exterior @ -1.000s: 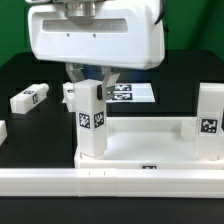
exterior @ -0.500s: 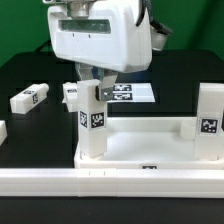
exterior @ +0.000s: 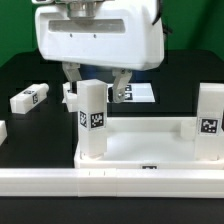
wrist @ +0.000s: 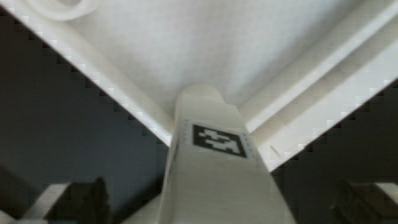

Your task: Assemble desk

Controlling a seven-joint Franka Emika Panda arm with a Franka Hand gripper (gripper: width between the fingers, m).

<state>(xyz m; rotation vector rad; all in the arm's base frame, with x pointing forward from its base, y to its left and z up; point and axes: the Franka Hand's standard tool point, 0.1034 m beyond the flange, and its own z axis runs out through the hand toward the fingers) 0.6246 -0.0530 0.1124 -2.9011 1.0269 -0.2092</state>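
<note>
Upright, leg (exterior: 92, 120) in tabletop (exterior: 142, 148) corner; fingers (exterior: 121, 83) spread.

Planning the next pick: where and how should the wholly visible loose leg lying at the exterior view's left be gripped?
I'd grip the loose leg mid-length across its long side faces, coming straight down: it lies flat on the table with its top clear, and those faces look parallel.

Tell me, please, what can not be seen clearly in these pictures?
- Exterior view: the marker board is half hidden behind the claw.
- One lying leg is cut off by the exterior view's left edge.
- Wrist view: the upright leg hides its joint with the tabletop, so seating cannot be told.
- Wrist view: the tabletop is blurred.
</note>
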